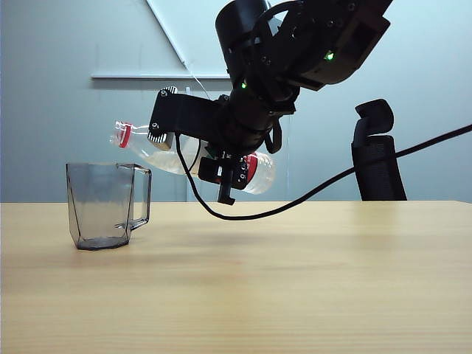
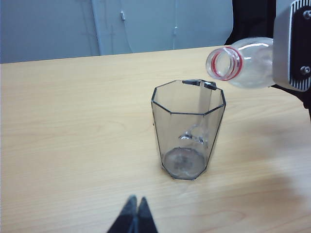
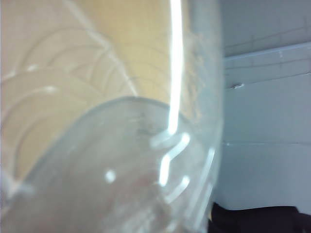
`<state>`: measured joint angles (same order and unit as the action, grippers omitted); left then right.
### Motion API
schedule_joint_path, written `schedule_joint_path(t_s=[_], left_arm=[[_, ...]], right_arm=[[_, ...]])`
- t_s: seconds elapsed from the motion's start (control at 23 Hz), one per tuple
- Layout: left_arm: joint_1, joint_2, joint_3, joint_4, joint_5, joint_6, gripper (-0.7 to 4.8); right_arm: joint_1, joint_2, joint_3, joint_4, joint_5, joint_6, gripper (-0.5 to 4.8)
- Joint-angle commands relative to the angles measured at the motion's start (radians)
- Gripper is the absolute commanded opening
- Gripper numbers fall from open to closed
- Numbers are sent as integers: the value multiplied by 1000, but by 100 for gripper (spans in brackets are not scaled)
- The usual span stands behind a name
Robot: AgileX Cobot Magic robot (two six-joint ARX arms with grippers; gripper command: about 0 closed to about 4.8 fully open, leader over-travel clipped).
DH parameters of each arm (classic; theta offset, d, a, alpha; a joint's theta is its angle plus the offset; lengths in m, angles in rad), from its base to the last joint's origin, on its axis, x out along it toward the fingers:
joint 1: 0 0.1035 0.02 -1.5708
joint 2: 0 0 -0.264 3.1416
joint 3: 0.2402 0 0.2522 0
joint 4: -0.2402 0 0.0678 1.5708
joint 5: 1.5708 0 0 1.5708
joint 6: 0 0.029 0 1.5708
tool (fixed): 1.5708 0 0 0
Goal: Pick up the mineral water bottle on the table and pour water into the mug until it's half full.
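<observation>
Bottle (image 1: 158, 155) lies nearly level in the air, clamped in the right gripper (image 1: 225, 166), open neck aimed toward the mug (image 1: 103, 206) but short of its rim. Mug stands empty on the table (image 1: 295, 280). Left gripper (image 2: 133, 216) is closed, near the mug.

The right gripper (image 1: 221, 158) holds the mineral water bottle (image 1: 158, 155) tipped nearly level above the table (image 1: 310, 280), its open, red-ringed mouth pointing toward the mug (image 1: 107, 205). The mug stands upright on the table, below and just left of the mouth, handle toward the arm.
</observation>
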<state>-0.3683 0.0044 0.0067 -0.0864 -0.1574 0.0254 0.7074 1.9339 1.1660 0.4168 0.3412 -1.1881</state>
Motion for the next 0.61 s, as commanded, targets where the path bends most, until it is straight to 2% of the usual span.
schedule_joint_path(t_s=[0.04,0.61], left_arm=[[0,2,2,13,3,-3,-2],[0,2,2,13,3,-3,-2]], right_arm=[[2,-11,10,66,24,-53,259],[2,-11,11,85,61,-133,259]])
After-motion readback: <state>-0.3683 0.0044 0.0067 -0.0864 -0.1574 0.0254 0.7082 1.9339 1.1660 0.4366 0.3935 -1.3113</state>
